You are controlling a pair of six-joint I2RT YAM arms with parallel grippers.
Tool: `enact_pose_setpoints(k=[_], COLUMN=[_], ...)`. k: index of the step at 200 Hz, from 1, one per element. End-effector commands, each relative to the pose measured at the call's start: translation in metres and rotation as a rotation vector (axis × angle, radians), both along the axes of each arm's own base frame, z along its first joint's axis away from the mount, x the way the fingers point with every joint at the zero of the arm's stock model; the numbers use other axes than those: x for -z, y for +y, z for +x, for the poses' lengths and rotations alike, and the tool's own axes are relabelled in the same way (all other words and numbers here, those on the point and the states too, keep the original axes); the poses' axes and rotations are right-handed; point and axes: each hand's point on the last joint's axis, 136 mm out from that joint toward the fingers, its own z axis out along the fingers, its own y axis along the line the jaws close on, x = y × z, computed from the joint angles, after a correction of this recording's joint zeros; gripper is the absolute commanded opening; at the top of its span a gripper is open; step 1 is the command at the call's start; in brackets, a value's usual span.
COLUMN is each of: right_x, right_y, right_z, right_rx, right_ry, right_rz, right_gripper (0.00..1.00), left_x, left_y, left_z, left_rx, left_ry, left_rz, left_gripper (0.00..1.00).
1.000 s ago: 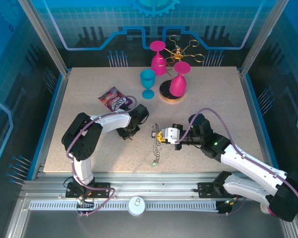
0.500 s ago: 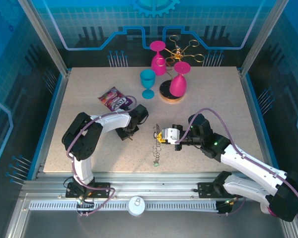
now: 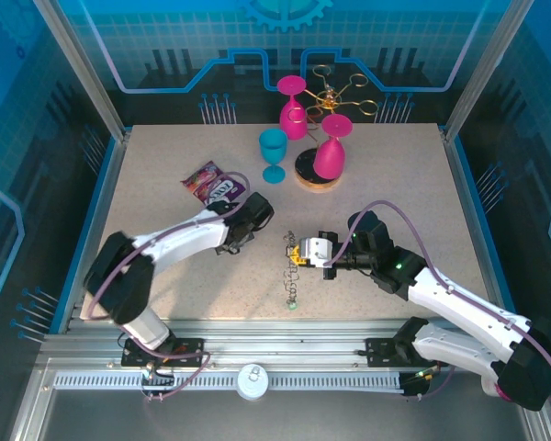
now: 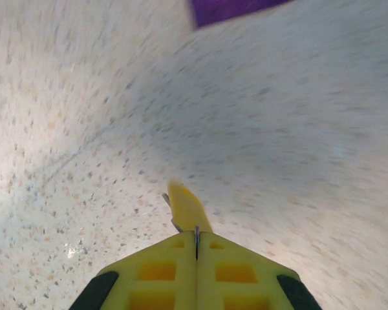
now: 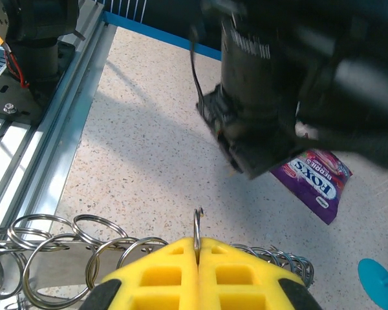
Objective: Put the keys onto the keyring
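My left gripper [image 3: 230, 246] is left of the table's middle, shut on a key [image 4: 185, 206]. The key's yellow head sticks out past the fingertips just above the speckled surface. My left gripper [image 4: 196, 237] shows no gap between its jaws. My right gripper [image 3: 297, 256] at the centre is shut on the keyring [image 5: 196, 223], whose thin wire end rises between the jaws. Several steel rings [image 5: 48, 255] hang to its left and a chain of links [image 3: 292, 280] trails toward the near edge. The left arm's dark wrist [image 5: 258, 123] is just ahead of my right gripper [image 5: 197, 240].
A purple candy packet [image 3: 214, 186] lies behind the left gripper. A blue goblet [image 3: 274, 153], two pink goblets [image 3: 330, 149], a round wooden base [image 3: 314, 177] and a gold wire stand [image 3: 335, 95] stand at the back centre. The table's near rail [image 5: 45, 148] is close.
The left jaws have closed on the yellow key. The left arm's elbow has swung down and out to the left. The right gripper and keyring have barely moved.
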Motion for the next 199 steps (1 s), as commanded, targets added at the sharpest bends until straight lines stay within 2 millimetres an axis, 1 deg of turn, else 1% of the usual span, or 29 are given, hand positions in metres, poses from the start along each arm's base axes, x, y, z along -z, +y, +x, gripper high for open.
enact_pose_setpoints(k=[1, 15, 26, 47, 64, 79, 103, 133, 164, 184, 199], right_x=[-0.010, -0.010, -0.011, -0.012, -0.011, -0.010, -0.010, -0.011, -0.012, -0.013, -0.013], right_y=[0.006, 0.006, 0.007, 0.008, 0.008, 0.009, 0.011, 0.015, 0.016, 0.015, 0.016], right_z=[-0.009, -0.009, -0.010, -0.010, -0.009, -0.010, -0.015, -0.022, -0.022, -0.020, -0.019], right_rx=[-0.046, -0.048, -0.052, -0.052, -0.050, -0.063, -0.100, -0.151, -0.161, -0.168, -0.177], right_ry=[-0.011, -0.002, 0.003, 0.009, 0.012, 0.012, 0.023, 0.041, 0.038, 0.031, 0.027], right_rz=[0.023, 0.023, 0.026, 0.027, 0.023, 0.019, 0.018, 0.028, 0.032, 0.034, 0.035], right_gripper=[0.00, 0.00, 0.00, 0.00, 0.00, 0.00, 0.00, 0.00, 0.00, 0.00, 0.00], left_x=[-0.045, -0.065, -0.082, -0.111, -0.124, -0.133, -0.135, -0.140, -0.137, -0.137, -0.137], left_y=[-0.012, -0.030, -0.040, -0.050, -0.065, -0.069, -0.085, -0.097, -0.109, -0.114, -0.119], left_z=[0.007, 0.005, 0.001, -0.010, -0.029, -0.042, -0.073, -0.094, -0.106, -0.105, -0.106], left_rx=[0.311, 0.515, 0.651, 0.870, 1.090, 1.211, 1.493, 1.682, 1.843, 1.888, 1.916], left_ry=[-0.142, -0.218, -0.281, -0.428, -0.553, -0.639, -0.688, -0.768, -0.859, -0.878, -0.890], left_rz=[0.111, 0.087, 0.083, 0.116, 0.142, 0.180, 0.228, 0.260, 0.347, 0.380, 0.374], left_gripper=[0.00, 0.00, 0.00, 0.00, 0.00, 0.00, 0.00, 0.00, 0.00, 0.00, 0.00])
